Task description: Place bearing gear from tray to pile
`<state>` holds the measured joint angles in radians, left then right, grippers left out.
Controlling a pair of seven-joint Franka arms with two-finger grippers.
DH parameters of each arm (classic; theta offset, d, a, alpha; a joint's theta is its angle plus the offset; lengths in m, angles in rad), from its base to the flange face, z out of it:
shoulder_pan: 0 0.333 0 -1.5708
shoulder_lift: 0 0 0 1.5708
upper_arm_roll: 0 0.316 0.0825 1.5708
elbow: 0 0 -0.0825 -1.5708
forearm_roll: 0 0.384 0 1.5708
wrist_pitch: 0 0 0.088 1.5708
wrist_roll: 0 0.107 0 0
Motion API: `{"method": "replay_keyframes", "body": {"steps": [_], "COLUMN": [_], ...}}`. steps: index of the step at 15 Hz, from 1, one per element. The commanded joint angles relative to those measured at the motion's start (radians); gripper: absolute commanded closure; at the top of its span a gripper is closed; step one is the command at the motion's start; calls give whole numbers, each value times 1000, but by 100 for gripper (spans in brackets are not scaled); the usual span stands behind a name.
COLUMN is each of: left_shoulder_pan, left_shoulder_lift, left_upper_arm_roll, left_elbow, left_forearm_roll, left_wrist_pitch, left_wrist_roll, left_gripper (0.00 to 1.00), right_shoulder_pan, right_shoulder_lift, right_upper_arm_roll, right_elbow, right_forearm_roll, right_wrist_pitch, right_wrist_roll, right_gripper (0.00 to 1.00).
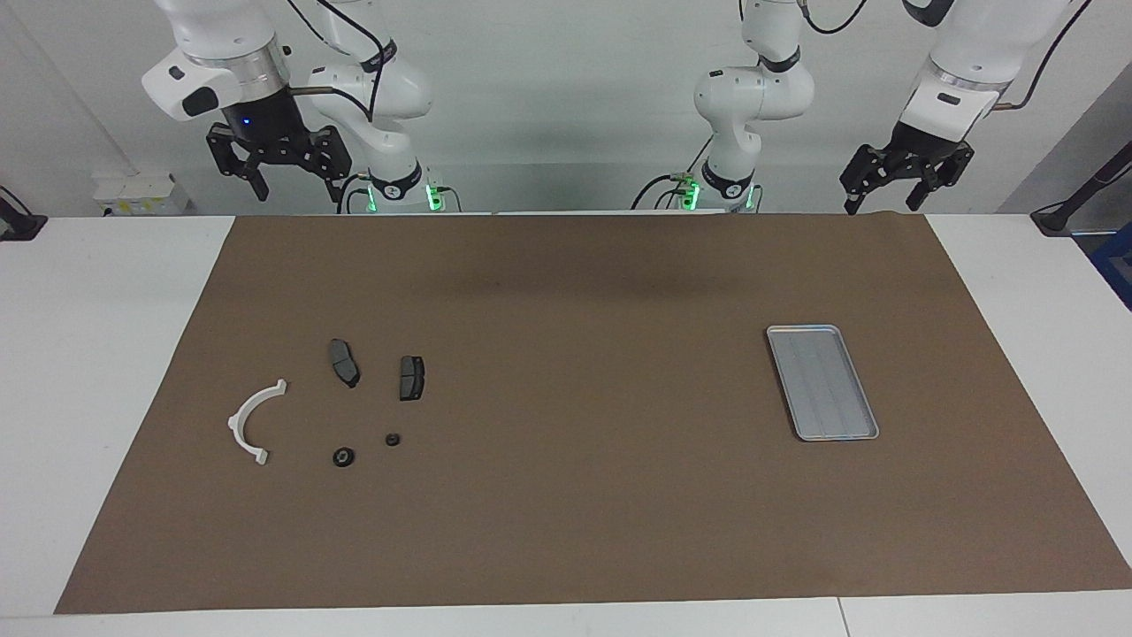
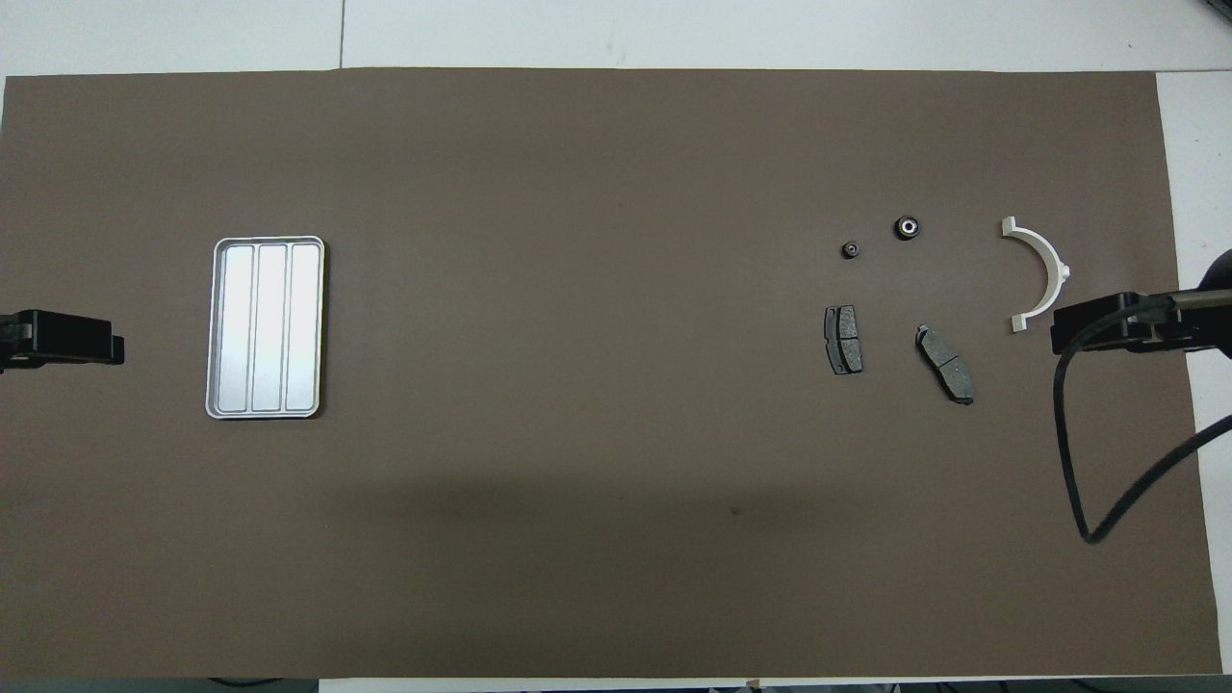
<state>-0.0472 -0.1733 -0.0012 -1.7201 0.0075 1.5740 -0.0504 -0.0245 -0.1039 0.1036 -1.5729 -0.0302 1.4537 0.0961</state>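
The silver-grey tray [image 1: 822, 382] lies toward the left arm's end of the brown mat and holds nothing; it also shows in the overhead view [image 2: 265, 327]. The pile lies toward the right arm's end: a white arc [image 1: 252, 421], two dark brake-pad pieces [image 1: 344, 362] [image 1: 411, 377], and two small dark round bearing gears [image 1: 344, 456] [image 1: 393, 439] lying on the mat farther from the robots than the pads. My left gripper [image 1: 884, 205] and right gripper [image 1: 296, 190] hang open and empty, raised over the two ends of the mat.
A brown mat [image 1: 575, 495] covers most of the white table [image 1: 97, 354]. A black cable [image 2: 1073, 452] hangs from the right arm over the mat's end near the arc.
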Motion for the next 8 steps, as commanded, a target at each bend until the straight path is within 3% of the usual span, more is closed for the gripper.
{"method": "replay_keyframes", "body": {"steps": [1,8], "left_shoulder_pan": [-13,-13], "left_shoulder_lift": [-22,-22], "left_upper_arm_roll": [10,10], "left_elbow": [-23,-23], "left_forearm_roll": [-11,-11], "left_wrist_pitch": [17,17], "left_wrist_roll": [7,7], "left_gripper": [0,0], "right_shoulder_pan": [-23,-34], "right_shoulder_lift": [-2,-4], "right_upper_arm_roll": [15,13], "right_elbow": [7,7], "right_forearm_roll": [7,10], "right_wrist_pitch": [2,2], "right_wrist_roll": [-12,-10], "right_gripper": [0,0]}}
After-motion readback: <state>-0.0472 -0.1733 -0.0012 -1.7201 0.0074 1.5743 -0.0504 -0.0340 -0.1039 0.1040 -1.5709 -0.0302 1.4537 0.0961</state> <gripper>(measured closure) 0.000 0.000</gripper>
